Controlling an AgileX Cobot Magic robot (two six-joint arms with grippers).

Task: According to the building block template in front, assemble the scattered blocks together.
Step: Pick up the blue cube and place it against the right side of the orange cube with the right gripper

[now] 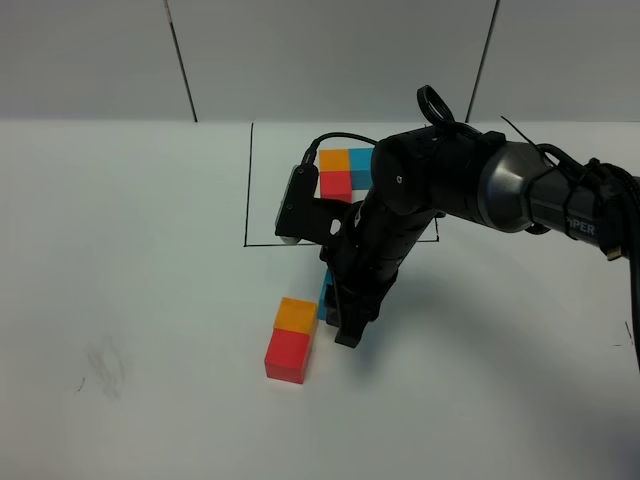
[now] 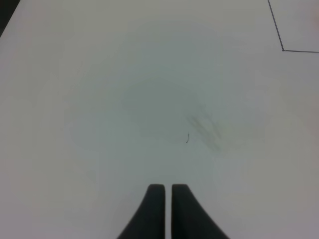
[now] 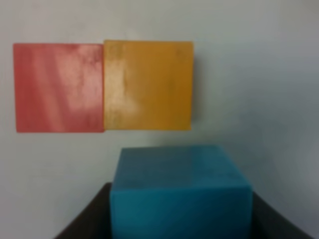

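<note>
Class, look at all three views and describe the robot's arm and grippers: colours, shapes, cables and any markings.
The right arm is black with a grey, rounded section and white lettering near its far end. A black cable loops above it, and a slim camera module with a pale tip sits at the wrist. The right gripper has dark fingers. The left gripper shows two black tapered fingers.

A lab test bench: a white table (image 1: 120,250) with coloured blocks and a pen-drawn rectangle (image 1: 247,180) toward twelve o'clock, plain grey wall panels (image 1: 330,55) behind, and a black robot arm (image 1: 470,185).
</note>
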